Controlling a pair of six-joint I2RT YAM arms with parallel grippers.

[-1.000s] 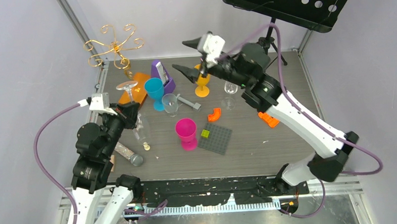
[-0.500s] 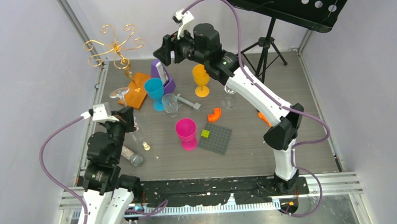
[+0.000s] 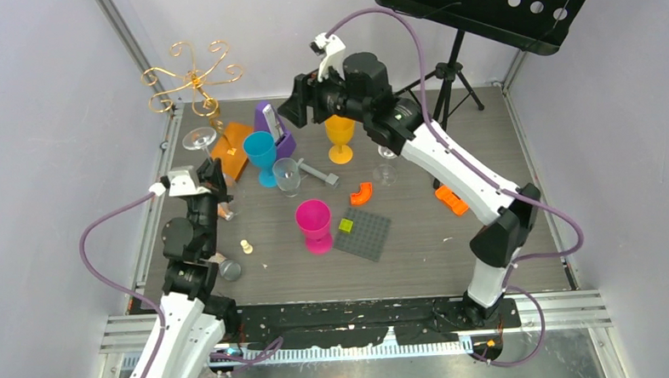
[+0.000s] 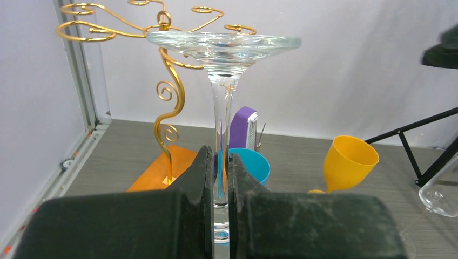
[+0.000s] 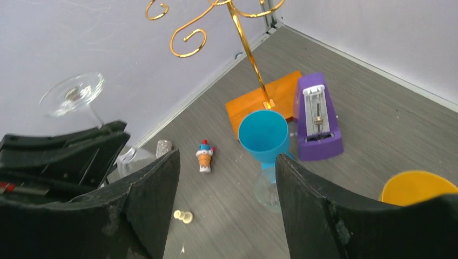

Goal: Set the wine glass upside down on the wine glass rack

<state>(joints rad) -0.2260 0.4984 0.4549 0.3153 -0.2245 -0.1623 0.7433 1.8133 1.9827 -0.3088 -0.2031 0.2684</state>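
Two arms are raised, but only one carries anything. The left gripper is clenched on the stem of the wine glass, low down, so the flat foot points up and the bowl hangs beneath, mostly hidden behind the fingers. Held that way the glass is already inverted, which is what the rack seems to need, since its curled gold arms would catch a foot from below. The glass is in the air near the left edge of the surface, in front of the rack and apart from it. In the left wrist view its foot sits roughly level with the scrolls. The right gripper stands wide and holds nothing, lifted above the surface, probably so it does not crowd the approach.
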